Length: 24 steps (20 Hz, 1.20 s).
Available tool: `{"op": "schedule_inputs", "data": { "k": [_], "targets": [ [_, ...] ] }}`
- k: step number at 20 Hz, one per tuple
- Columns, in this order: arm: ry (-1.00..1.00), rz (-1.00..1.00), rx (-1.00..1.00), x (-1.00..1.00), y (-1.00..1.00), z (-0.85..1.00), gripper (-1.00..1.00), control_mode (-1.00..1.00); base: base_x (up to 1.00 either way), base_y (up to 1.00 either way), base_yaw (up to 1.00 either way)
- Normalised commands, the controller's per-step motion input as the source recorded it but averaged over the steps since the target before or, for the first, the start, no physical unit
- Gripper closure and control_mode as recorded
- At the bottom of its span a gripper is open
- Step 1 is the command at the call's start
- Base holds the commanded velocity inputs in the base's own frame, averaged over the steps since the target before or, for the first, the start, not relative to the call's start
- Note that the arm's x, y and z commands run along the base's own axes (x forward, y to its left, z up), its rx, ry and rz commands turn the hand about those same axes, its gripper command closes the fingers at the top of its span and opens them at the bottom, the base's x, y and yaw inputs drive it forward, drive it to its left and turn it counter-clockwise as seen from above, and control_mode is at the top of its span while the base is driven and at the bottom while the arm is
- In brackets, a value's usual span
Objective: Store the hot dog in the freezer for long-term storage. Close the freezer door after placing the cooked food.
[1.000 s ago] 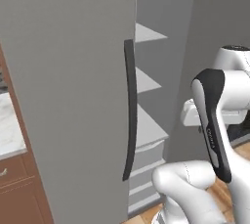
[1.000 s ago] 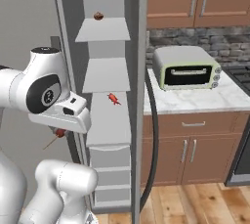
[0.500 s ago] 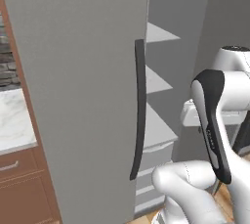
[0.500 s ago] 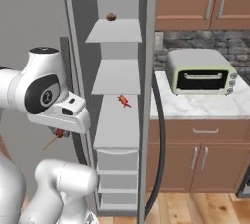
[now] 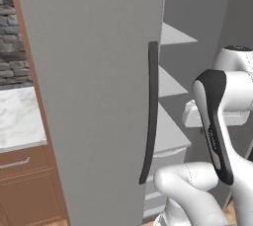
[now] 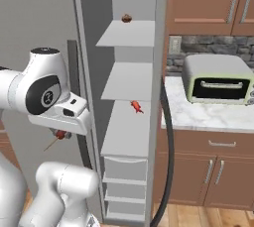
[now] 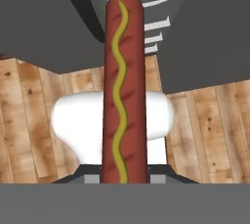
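The hot dog (image 7: 122, 86), a reddish-brown sausage with a yellow mustard squiggle, runs up the middle of the hand view, and my gripper (image 7: 124, 178) is shut on its lower end. From the right base camera the hot dog (image 6: 59, 134) is a small red tip under my hand, left of the freezer and about level with its lowest shelf. The freezer (image 6: 130, 80) stands open, showing white shelves and white drawers (image 6: 125, 169). Its freezer door (image 6: 162, 32) is swung out, seen edge-on with a long dark handle (image 6: 168, 146). The shelves (image 5: 170, 84) also show past the left door.
The closed wider left door (image 5: 89, 96) with its dark handle (image 5: 150, 111) is close in front. A dark-brown lump (image 6: 127, 18) sits on the top shelf, a small red item (image 6: 135, 106) on a lower one. A toaster oven (image 6: 221, 80) stands on the marble counter (image 6: 198, 114).
The whole scene has slid rightward in both base views, so the base has driven. The arm keeps its pose with the hot dog still held.
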Motion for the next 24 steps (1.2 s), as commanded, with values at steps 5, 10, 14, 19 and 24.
{"op": "schedule_inputs", "data": {
  "k": [5,10,14,19,24],
  "targets": [
    [0.00,0.00,0.00,0.00,0.00,0.00,1.00,1.00,0.27,-0.32,0.03],
    [0.00,0.00,0.00,0.00,0.00,0.00,1.00,1.00,0.34,-0.03,-0.02],
    [0.00,0.00,0.00,0.00,0.00,0.00,1.00,1.00,0.40,0.00,-0.07],
    [0.00,0.00,0.00,0.00,0.00,0.00,1.00,1.00,0.39,-0.11,-0.06],
    [0.00,0.00,0.00,0.00,0.00,0.00,1.00,1.00,0.27,-0.23,-0.02]
  ]
}}
